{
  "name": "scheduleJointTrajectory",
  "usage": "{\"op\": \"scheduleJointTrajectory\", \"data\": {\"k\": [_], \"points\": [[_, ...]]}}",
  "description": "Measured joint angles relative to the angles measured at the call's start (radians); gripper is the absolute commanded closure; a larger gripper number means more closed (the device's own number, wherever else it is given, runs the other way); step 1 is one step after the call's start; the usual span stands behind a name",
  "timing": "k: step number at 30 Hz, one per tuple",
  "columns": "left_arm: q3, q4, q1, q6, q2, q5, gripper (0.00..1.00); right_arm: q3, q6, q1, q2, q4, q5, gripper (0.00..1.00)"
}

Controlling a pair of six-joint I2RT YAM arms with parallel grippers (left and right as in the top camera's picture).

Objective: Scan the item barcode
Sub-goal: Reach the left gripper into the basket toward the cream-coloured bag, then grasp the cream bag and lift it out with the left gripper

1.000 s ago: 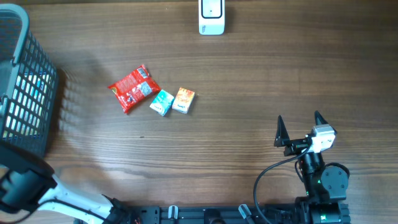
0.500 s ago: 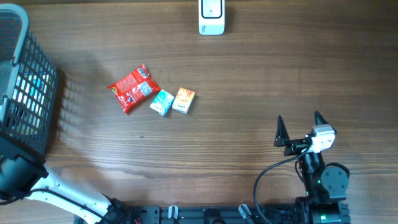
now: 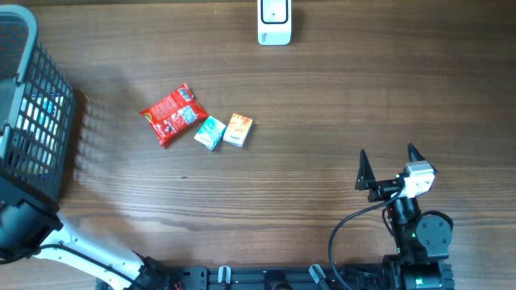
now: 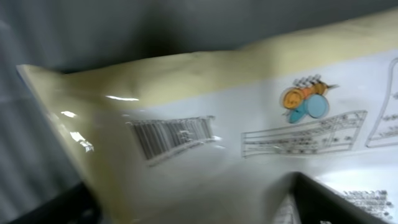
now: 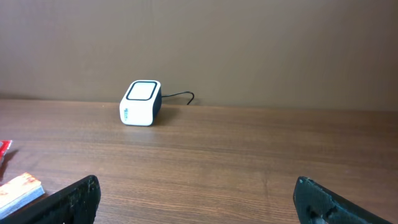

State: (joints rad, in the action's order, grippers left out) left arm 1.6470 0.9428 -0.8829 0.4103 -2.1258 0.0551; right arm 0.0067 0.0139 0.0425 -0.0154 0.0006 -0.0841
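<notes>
A pale yellow and white packet (image 4: 205,99) with a printed barcode (image 4: 171,134) fills the blurred left wrist view. My left gripper (image 4: 186,205) stands open, its dark fingers on either side of the packet's near part; whether they touch it is unclear. Overhead, the left arm (image 3: 32,229) reaches into the grey basket (image 3: 32,121), which hides that gripper. The white scanner (image 3: 274,22) stands at the table's far edge, and also shows as the scanner (image 5: 140,102) in the right wrist view. My right gripper (image 3: 387,165) rests open and empty at the front right.
A red packet (image 3: 172,114), a teal box (image 3: 210,132) and an orange box (image 3: 238,129) lie together left of the table's middle. The orange box (image 5: 18,190) shows at the left edge of the right wrist view. The scanner's cable trails behind it.
The left arm has shifted slightly at the basket's near corner. The right arm and the items on the table have not moved.
</notes>
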Motion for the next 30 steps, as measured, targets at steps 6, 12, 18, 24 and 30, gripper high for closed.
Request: {"op": "scheduleJointTrajectory", "data": {"k": [6,12,18,24,30], "points": [[0.000,-0.005,-0.003,-0.004,0.001,0.003,0.94,0.000,0.000,0.000,0.000,0.000,0.000,0.00],[0.000,-0.001,-0.003,-0.009,0.008,0.003,0.96,0.000,0.000,0.000,0.000,0.000,0.000,0.00],[0.000,0.046,-0.003,-0.009,0.048,0.003,0.96,0.000,0.000,0.000,0.000,0.000,0.000,0.00],[0.005,0.021,-0.003,-0.008,0.257,0.047,0.96,0.000,0.000,0.000,0.000,0.000,0.000,0.00],[0.024,-0.072,-0.003,0.006,0.529,0.182,0.96,0.000,0.000,0.000,0.000,0.000,0.000,0.00]]}}
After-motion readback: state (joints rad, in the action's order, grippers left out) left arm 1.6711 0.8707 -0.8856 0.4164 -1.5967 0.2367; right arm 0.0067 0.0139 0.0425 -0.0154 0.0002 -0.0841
